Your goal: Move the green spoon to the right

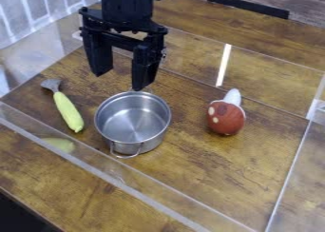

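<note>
Green spoon (65, 107) below-left of tool (122, 74)

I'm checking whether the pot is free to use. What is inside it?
Nothing shows inside the metal pot; its bare grey bottom and inner wall are visible. Whatever may be underneath it is covered by the pot itself.

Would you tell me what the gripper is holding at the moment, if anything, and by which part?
Nothing is held: the gripper hangs above the pot, and the green spoon lies apart on the table.
</note>
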Motion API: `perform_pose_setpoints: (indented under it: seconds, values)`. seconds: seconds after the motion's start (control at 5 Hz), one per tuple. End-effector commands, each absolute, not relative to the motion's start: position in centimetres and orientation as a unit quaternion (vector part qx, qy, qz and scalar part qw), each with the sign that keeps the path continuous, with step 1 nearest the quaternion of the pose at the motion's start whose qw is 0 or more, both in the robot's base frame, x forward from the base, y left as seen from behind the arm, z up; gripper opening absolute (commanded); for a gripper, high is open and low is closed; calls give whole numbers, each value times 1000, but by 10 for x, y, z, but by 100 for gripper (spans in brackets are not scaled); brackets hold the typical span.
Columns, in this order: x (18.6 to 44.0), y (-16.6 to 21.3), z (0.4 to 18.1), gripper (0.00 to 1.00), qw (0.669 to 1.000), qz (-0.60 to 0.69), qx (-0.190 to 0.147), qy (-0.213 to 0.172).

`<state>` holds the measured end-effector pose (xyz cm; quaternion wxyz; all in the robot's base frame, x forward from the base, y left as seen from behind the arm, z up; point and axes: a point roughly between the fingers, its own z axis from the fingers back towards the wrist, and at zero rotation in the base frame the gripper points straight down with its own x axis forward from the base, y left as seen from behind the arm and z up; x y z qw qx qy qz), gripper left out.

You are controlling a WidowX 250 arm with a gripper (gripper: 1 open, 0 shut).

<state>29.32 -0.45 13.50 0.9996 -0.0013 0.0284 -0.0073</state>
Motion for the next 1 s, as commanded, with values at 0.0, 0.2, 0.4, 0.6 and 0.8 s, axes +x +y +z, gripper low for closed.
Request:
perform_pose_setpoints:
  seconds: [0.0,0.2,0.4,0.6,0.8]
  values:
    - [289,-4,122,100,999,-2,-5,46]
    - [284,17,117,100,998,59,-15,33]
    - [284,49,114,100,991,130,-24,12]
    - [284,78,112,100,977,209,-33,-9]
    - [283,94,104,100,961,272,-44,-18]
